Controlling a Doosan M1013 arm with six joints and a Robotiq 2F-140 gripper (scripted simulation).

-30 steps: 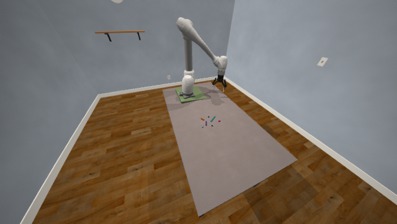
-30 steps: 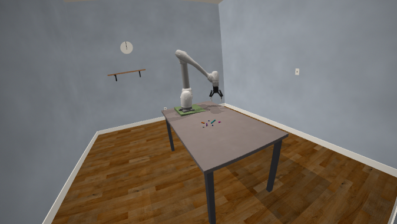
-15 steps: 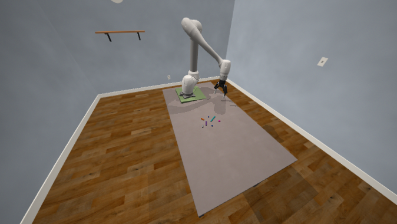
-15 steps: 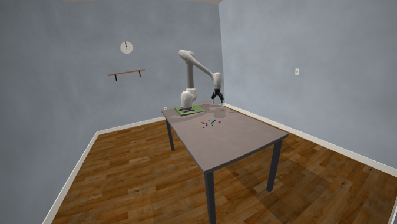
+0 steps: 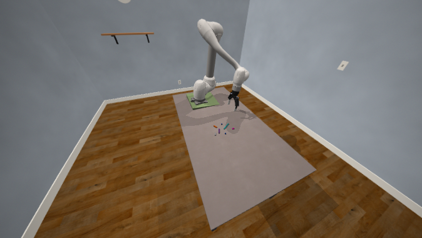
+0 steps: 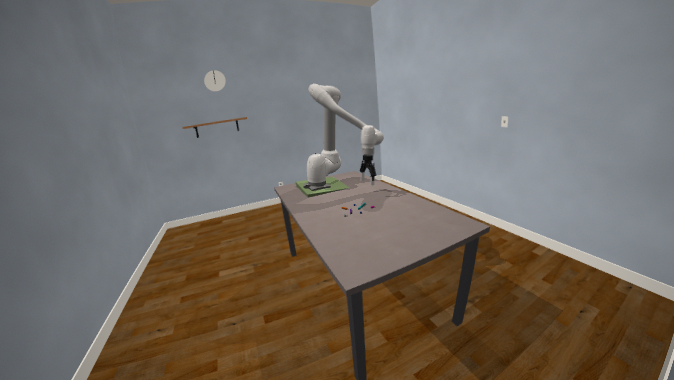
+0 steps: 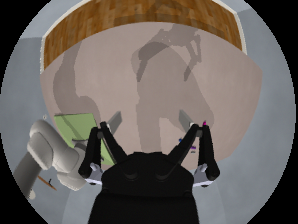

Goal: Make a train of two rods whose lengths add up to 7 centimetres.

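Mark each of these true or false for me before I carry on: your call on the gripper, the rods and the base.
1. The gripper is open. True.
2. The turquoise rod is clamped between the fingertips. False: it lies on the table.
3. The orange rod and purple rod already form a straight train. False: they lie apart.
4. The arm's base stands on a green plate. True.

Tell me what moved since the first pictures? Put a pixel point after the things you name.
The arm point(image 5: 211, 59) point(image 6: 330, 125) swung its open gripper point(image 5: 232, 106) point(image 6: 367, 182) point(image 7: 149, 115) lower, toward the table's front. Nothing was grabbed or let go. The rods, like the orange one point(image 5: 215, 126) point(image 6: 344, 208) and turquoise one point(image 5: 226, 126) point(image 6: 362, 206), stayed put.
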